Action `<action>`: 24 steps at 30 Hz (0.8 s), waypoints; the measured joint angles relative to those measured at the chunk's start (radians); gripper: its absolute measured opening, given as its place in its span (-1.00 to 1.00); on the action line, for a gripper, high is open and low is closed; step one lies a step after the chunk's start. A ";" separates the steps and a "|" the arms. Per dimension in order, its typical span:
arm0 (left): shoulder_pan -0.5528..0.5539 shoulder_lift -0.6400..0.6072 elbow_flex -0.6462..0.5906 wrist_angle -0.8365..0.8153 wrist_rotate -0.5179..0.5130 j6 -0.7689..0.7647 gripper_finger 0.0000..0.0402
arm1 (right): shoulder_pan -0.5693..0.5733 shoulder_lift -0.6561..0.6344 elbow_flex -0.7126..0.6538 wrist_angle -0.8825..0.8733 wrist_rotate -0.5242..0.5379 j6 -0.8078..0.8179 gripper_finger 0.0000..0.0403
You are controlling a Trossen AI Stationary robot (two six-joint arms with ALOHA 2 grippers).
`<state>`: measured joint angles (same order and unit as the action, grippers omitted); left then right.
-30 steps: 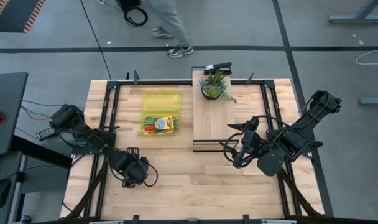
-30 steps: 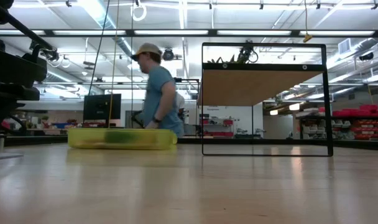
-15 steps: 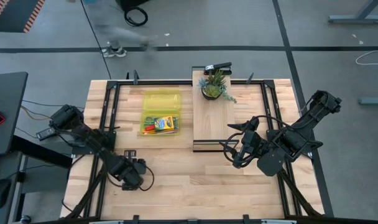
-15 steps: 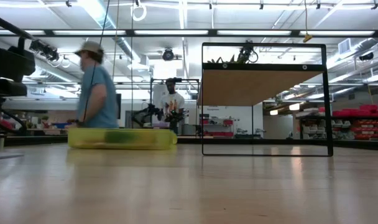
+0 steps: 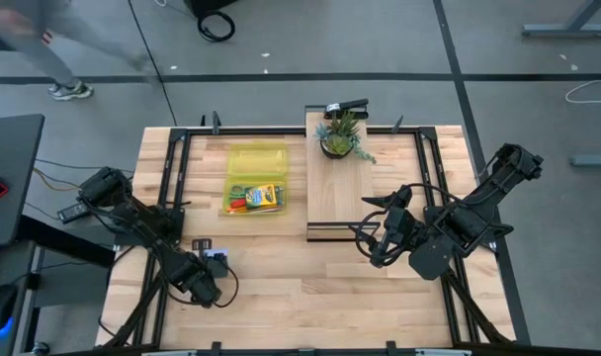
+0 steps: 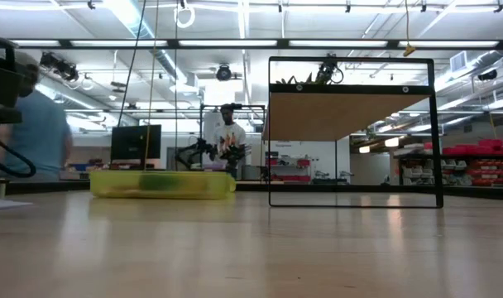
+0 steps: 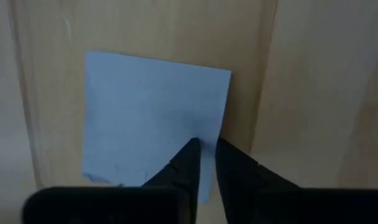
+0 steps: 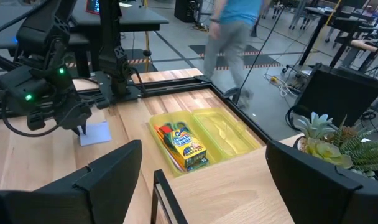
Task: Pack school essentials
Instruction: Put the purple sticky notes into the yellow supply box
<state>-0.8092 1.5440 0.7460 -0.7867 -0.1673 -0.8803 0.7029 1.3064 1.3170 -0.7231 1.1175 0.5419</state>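
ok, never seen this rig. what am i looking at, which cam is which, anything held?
Two dark robot arms work at a wooden table. One picture looks straight down, one sits at table-top height, and each wrist carries its own camera.

On the table: a yellow case with a crayon box inside, a potted plant on a wooden board, and a pale blue notepad lying flat.

The left gripper is down on the notepad's edge, fingers nearly together; whether it grips the pad I cannot tell. The right gripper waits open beside the board, holding nothing. People are walking in the room behind.
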 joint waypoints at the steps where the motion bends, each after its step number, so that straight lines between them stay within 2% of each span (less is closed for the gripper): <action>1: -0.002 0.000 0.000 -0.003 -0.006 0.000 -0.78 | 0.000 0.000 0.000 0.000 0.000 0.001 0.74; 5: -0.002 0.001 -0.001 -0.023 -0.023 0.001 -0.97 | 0.000 0.000 0.000 0.000 0.000 0.013 0.74; 13: -0.008 0.001 0.019 -0.071 -0.022 0.008 -0.99 | 0.000 0.000 0.000 0.000 0.000 0.014 0.74; 24: -0.008 0.001 0.128 -0.153 -0.100 0.031 -1.00 | 0.000 0.000 0.000 0.000 0.000 0.011 0.74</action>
<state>-0.8173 1.5447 0.8738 -0.9402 -0.2674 -0.8493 0.7029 1.3064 1.3170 -0.7227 1.1175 0.5532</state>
